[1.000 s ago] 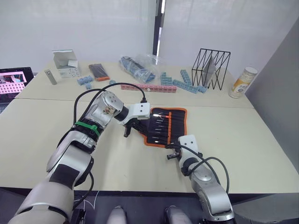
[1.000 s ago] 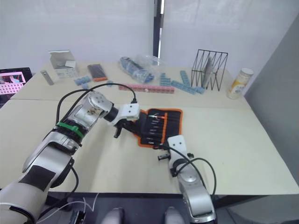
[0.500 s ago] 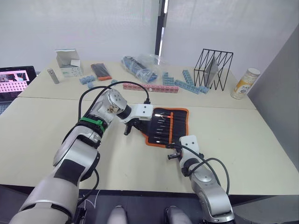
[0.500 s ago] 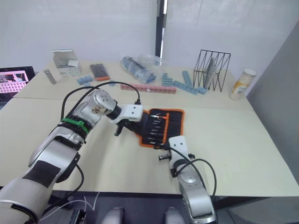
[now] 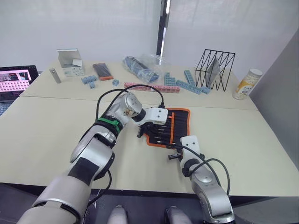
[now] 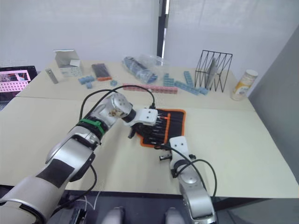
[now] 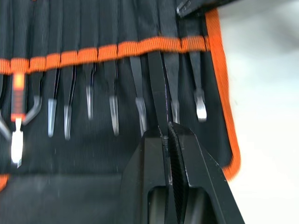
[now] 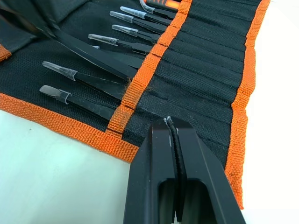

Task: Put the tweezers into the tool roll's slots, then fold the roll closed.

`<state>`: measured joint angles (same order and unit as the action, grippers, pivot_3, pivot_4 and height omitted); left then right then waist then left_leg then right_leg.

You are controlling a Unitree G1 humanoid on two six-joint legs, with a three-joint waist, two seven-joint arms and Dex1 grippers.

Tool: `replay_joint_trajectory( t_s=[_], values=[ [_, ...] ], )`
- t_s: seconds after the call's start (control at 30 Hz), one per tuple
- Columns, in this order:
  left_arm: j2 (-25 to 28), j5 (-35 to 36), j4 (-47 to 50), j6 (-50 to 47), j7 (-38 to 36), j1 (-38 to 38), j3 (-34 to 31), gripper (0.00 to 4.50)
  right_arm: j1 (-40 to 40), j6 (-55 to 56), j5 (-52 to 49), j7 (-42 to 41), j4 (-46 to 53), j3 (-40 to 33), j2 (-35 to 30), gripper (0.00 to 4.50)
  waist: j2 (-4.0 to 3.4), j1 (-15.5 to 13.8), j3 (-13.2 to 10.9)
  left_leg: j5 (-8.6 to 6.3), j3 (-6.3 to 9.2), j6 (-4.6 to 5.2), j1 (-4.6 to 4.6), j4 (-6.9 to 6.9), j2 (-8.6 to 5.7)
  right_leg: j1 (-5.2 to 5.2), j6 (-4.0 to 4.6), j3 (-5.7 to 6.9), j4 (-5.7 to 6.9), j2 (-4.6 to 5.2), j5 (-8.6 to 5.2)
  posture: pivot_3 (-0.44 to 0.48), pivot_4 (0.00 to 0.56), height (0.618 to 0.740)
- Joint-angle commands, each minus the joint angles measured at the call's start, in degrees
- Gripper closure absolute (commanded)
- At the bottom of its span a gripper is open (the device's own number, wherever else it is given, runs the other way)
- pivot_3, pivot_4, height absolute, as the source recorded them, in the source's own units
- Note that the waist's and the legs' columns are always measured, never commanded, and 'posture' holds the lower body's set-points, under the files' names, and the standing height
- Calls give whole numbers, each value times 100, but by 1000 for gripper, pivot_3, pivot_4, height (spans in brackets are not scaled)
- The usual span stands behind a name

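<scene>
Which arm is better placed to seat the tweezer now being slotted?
Left. The left gripper is shut on a tweezer whose far end already enters a slot of the tool roll. The right gripper is shut at the roll's near edge.

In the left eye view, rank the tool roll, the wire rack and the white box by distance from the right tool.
1. The tool roll, just ahead of the right tool.
2. The wire rack, far side of the table, to the right.
3. The white box, far left corner, farthest.

Lab: white walls (image 5: 93, 23); block-strewn tables (image 5: 261, 135)
</scene>
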<state>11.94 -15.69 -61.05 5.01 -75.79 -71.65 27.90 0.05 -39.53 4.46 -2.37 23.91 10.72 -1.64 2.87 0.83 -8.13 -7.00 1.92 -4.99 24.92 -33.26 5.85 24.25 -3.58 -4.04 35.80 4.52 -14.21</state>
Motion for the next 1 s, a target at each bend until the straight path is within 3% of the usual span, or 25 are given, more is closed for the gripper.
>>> replay_joint_trajectory(
  t_s=[0.03,0.3,0.6,0.8,1.0],
  values=[
    [-305,62,-57,95,51,-199,-127,4472,249,-472,-8,-42,-328,194,16,4500,0,-12,0,3,3,5,2,0,0,0,-1,0,1,-2,-1,0,150,740],
    [-708,-14,-337,110,203,-202,-144,4472,288,-482,41,-56,-276,226,45,4500,0,-18,0,6,14,9,10,-2,0,-1,-4,1,1,-7,-3,0,150,740],
    [-758,-115,-501,152,347,-234,-203,4472,288,-477,87,-60,-269,224,52,4500,0,-31,0,7,18,11,12,-2,-1,-4,-8,1,2,-8,-5,0,150,740],
    [-528,10,-398,69,272,-345,-439,2531,243,-445,86,-74,-340,239,68,4500,-1,8,0,7,19,11,12,-3,-1,-2,-8,1,7,-9,-5,0,150,740],
    [140,355,283,-333,-192,-293,-850,506,177,-435,66,-126,-377,223,15,4500,-9,130,-5,7,25,11,2,-2,0,1,-4,1,30,-13,-6,0,150,740]
  ],
)
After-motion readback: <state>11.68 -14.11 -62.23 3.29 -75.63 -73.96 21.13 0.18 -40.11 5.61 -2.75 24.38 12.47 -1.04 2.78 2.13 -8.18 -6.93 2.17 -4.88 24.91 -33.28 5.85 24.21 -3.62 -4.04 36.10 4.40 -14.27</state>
